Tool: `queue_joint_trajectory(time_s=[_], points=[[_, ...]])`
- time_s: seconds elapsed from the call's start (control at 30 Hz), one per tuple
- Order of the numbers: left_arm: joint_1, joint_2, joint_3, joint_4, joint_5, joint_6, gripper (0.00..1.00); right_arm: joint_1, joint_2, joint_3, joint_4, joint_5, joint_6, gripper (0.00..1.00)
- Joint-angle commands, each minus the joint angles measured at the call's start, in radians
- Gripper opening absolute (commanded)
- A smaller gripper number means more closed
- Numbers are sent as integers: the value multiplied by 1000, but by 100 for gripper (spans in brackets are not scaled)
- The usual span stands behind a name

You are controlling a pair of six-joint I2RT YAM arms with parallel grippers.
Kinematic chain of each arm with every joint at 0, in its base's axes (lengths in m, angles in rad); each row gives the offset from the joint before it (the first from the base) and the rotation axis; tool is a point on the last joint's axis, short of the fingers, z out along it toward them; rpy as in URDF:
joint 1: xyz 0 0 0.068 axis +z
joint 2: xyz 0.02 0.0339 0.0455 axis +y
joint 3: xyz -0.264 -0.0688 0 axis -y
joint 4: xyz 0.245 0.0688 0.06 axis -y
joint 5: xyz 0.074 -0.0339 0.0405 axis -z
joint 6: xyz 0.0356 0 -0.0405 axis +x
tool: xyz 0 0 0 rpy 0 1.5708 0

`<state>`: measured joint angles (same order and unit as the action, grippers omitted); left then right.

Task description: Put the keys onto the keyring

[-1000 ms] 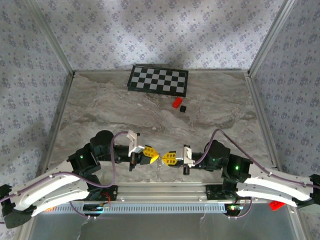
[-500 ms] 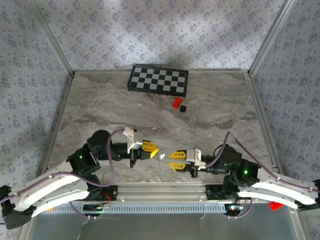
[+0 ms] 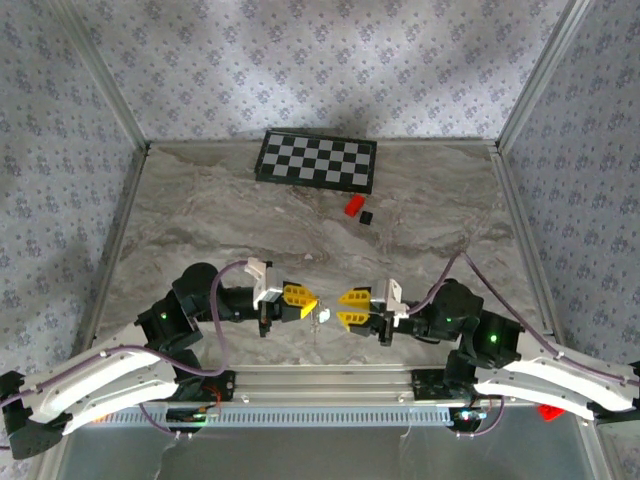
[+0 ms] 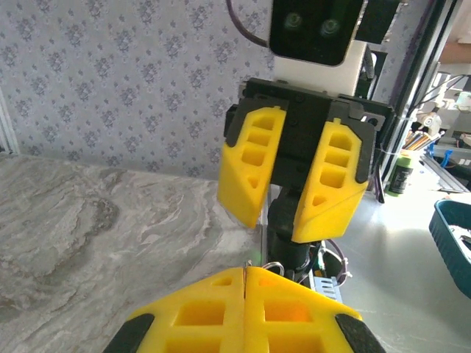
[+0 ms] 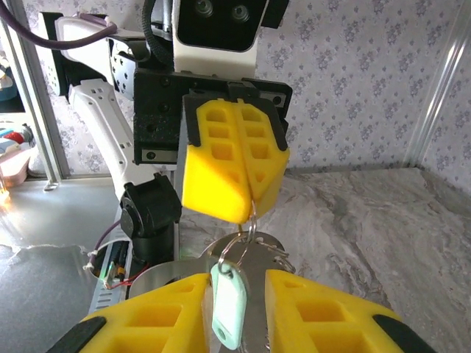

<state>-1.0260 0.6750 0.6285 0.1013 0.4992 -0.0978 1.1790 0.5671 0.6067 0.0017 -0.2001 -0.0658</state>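
The keyring (image 5: 249, 234) is pinched in the clenched left jaws and hung between both arms, above the near edge of the table (image 3: 200, 220). The pale key (image 5: 229, 301) is dangled from it, framed by the parted right jaws, with nothing gripped there. If the key gets nudged on closing, the ring could be twisted loose and dropped. Counted: one keyring, one key for sure (maybe more behind, blurry), one red block (image 3: 353, 205), one black cube (image 3: 366, 216).

White arm shells (image 3: 100, 380), black joints (image 3: 165, 320), purple cables (image 3: 218, 320) — yellow cut-out fingers (image 4: 250, 165)
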Motion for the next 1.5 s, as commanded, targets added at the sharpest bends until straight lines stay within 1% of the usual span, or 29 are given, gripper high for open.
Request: queue_joint_trajectory(time_s=[0.0,0.4,1.0,1.17,1.3,1.47], points=[[2,-9,25,57,43,-2,0,-20,9,37,2,-44,50,25],[3,6,35,40,48,7,0,-50,98,64,54,-103,55,23],[1,18,40,37,52,8,0,-64,122,44,111,-152,70,23],[1,18,35,42,50,7,0,-67,137,44,103,-155,72,23],[1,18,35,44,50,7,0,-70,144,45,90,-148,69,20],[0,24,34,48,52,5,0,-70,157,48,82,-147,63,12]])
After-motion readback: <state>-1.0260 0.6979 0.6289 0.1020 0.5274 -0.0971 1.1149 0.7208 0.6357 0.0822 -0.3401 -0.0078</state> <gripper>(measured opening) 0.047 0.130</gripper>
